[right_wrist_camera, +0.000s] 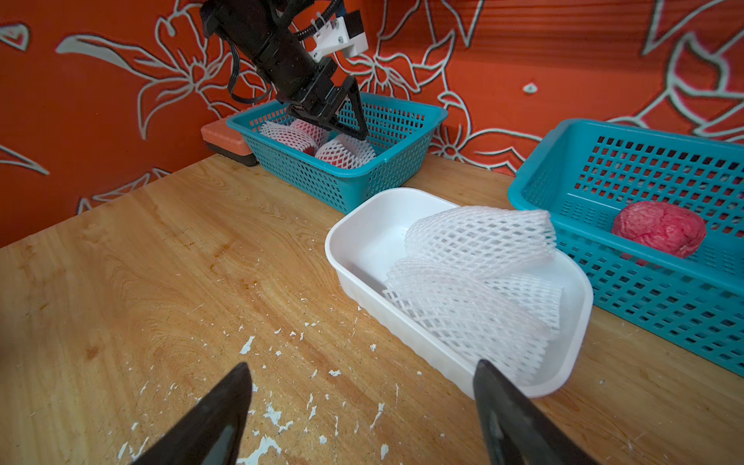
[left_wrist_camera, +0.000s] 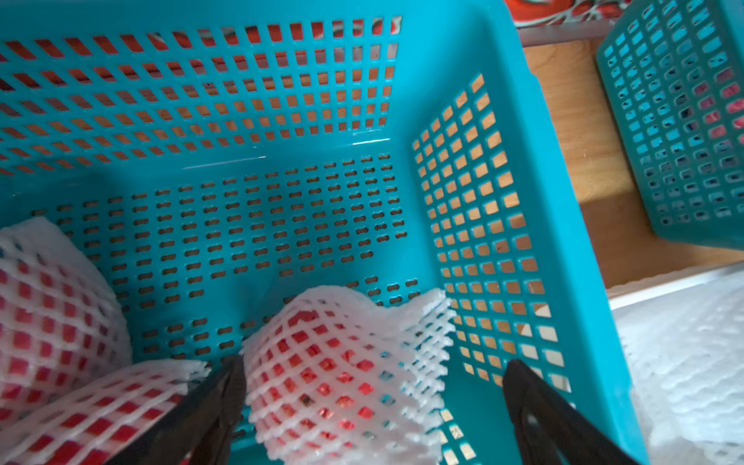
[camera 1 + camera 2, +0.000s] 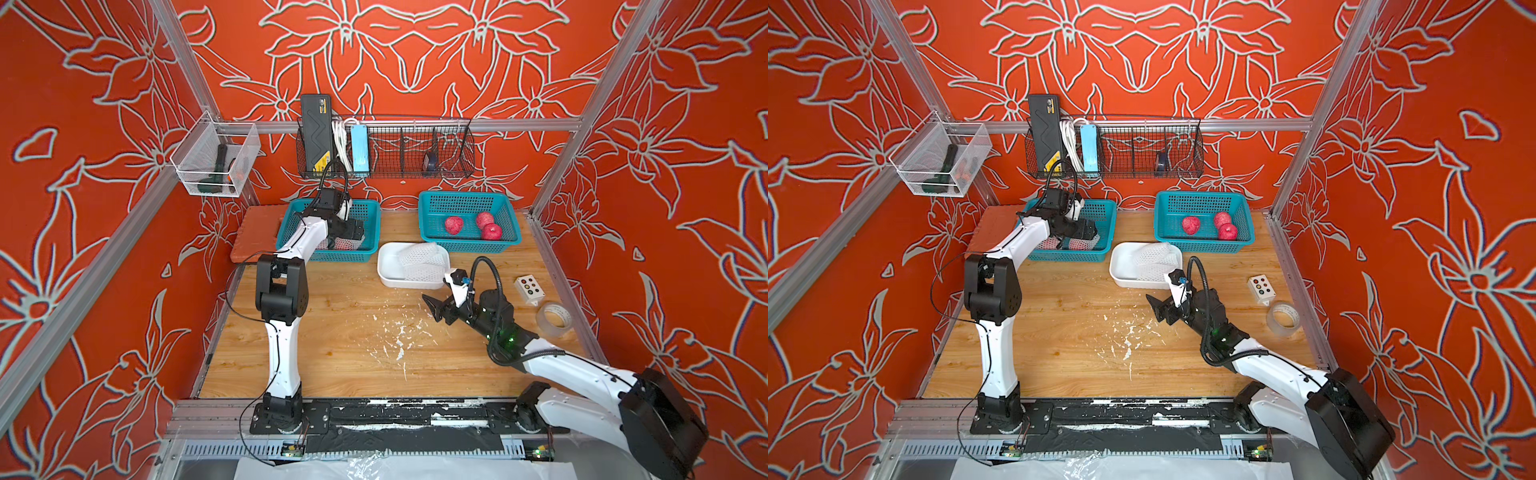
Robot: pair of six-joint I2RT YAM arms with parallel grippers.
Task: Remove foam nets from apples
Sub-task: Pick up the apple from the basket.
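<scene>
Orange floral walls enclose a wooden tabletop (image 3: 332,332). Inside the left teal plastic basket (image 2: 503,60), the left gripper (image 2: 374,364) has its jaws wide apart and empty, straddling a red apple in white foam mesh netting (image 2: 334,374). The sleeve's frilled loose end points right, toward the basket's side wall. The right gripper (image 1: 362,368), likewise parted and empty, hovers well apart beside the white plastic tray (image 1: 362,225) of empty foam sleeves (image 1: 475,282).

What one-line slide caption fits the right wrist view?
Open right hand above the table, beside a tray of empty nets; left hand over netted apples in the far basket.
</scene>
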